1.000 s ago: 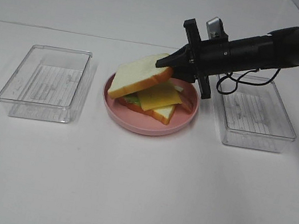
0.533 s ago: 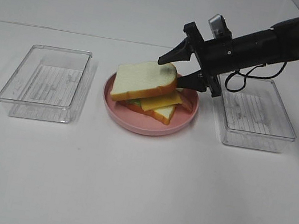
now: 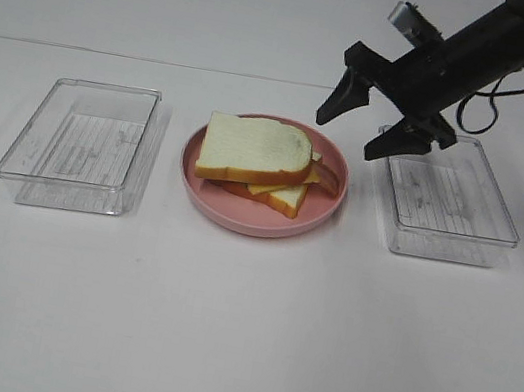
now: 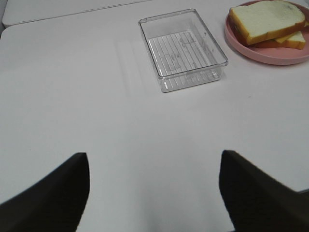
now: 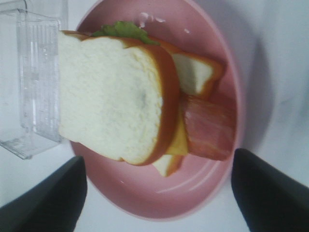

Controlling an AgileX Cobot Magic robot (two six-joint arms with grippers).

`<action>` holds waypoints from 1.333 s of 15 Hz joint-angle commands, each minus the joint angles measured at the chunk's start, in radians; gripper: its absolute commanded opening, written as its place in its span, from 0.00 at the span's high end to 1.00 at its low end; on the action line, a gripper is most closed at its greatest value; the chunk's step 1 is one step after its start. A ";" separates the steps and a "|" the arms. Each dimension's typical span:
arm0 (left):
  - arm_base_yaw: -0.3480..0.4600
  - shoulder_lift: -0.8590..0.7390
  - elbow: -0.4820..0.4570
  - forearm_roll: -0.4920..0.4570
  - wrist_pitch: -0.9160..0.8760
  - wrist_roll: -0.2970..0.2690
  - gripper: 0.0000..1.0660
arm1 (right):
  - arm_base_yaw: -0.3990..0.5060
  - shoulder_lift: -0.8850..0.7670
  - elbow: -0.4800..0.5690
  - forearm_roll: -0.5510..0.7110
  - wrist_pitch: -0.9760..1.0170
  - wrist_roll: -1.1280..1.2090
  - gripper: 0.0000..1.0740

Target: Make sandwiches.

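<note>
The sandwich (image 3: 258, 160) lies stacked on the round pink plate (image 3: 327, 202): a white bread slice on top, yellow cheese, bacon and lettuce under it, another bread slice at the bottom. In the right wrist view the top slice (image 5: 113, 99) covers most of the stack, with bacon (image 5: 210, 128) and lettuce (image 5: 123, 29) sticking out. My right gripper (image 3: 365, 118) is open and empty, raised above the plate's right rim. My left gripper (image 4: 154, 193) is open and empty over bare table, well away from the sandwich (image 4: 268, 21).
A clear plastic tray (image 3: 83, 144) stands left of the plate and another (image 3: 449, 199) right of it, under my right arm. The left tray (image 4: 183, 48) also shows in the left wrist view. The table is white.
My right gripper let go of the top bread slice, which now lies flat on the stack. The gripper opened and moved to the right, away from the plate.
</note>
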 commanded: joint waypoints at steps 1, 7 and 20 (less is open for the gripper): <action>-0.002 -0.008 0.000 -0.006 -0.004 -0.006 0.33 | -0.001 -0.091 0.002 -0.190 0.071 0.055 0.27; -0.002 -0.008 0.000 -0.006 -0.004 -0.006 0.33 | -0.001 -0.375 0.004 -0.585 0.297 0.184 0.27; -0.002 -0.008 0.000 -0.071 -0.008 0.085 0.33 | 0.001 -1.249 0.799 -0.505 0.315 0.216 0.27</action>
